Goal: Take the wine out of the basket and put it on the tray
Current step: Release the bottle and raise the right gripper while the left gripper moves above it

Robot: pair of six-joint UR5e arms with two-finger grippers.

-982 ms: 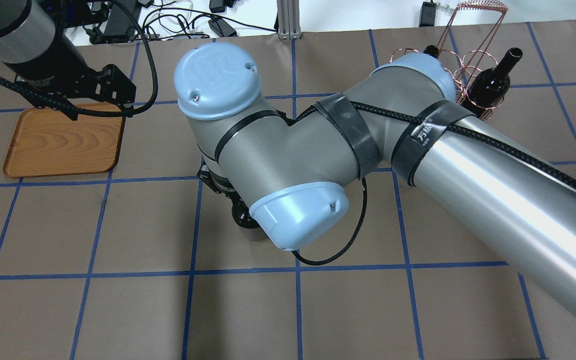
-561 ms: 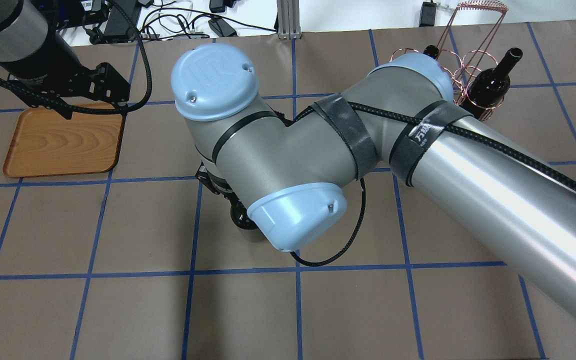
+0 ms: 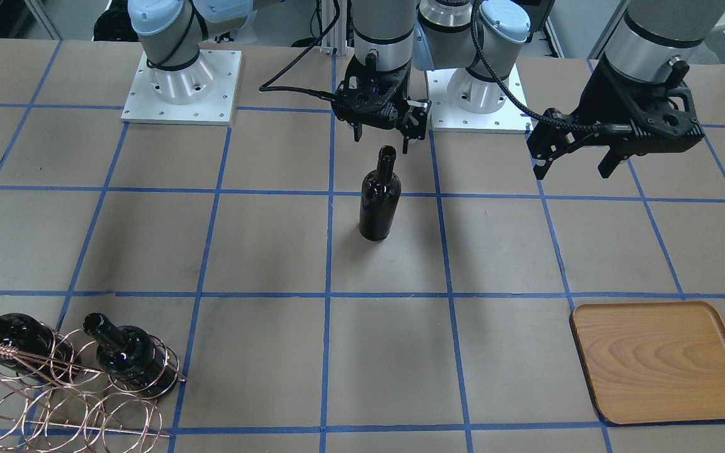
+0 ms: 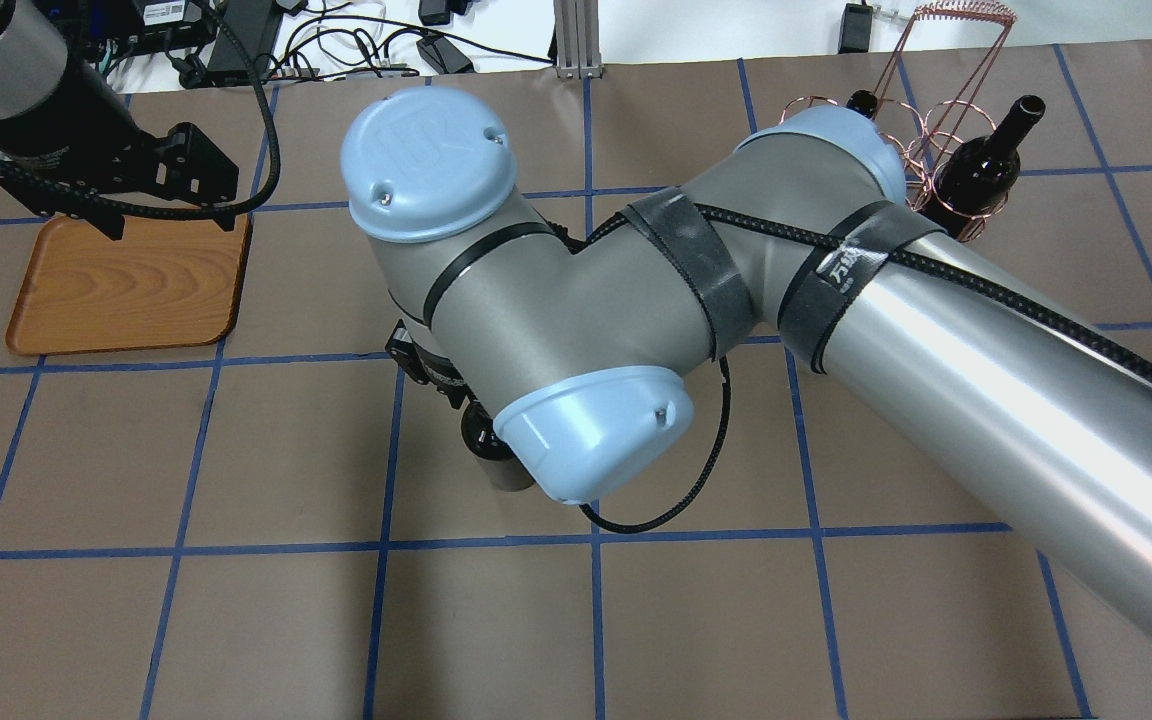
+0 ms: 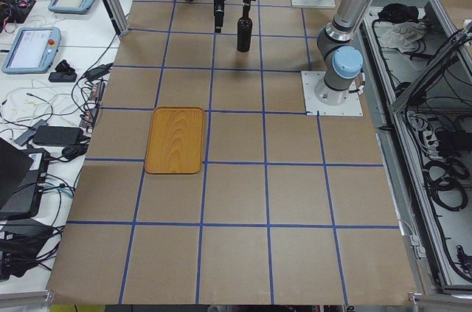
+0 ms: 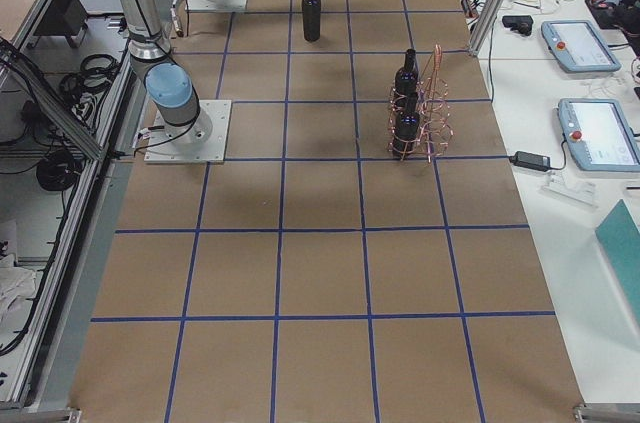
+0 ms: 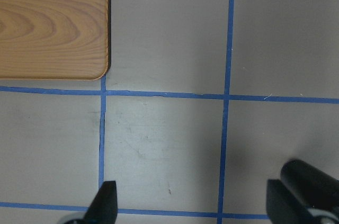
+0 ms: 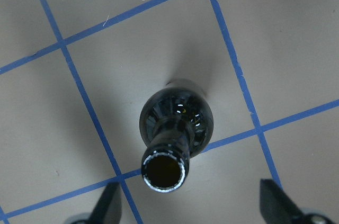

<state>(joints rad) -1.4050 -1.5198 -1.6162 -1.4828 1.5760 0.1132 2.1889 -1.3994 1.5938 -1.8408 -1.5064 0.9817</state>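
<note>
Nearest the front-facing camera, the basket (image 3: 54,393) stood at the lower left of the frame, with two other bottles (image 3: 126,358) leaning in its rings. The tray (image 3: 661,362) lay flat on the desk (image 3: 262,251) at the lower right. Further back, at the middle of the frame, the wine (image 3: 379,204) stood upright on the desk, well apart from both basket and tray. Just above its mouth hung the right pincer (image 3: 380,143), its fingers spread to either side and clear of the glass. At the upper right, the left pincer (image 3: 573,171) hung above the desk, fingers wide apart and holding nothing. Its wrist view showed a tray corner at upper left.
</note>
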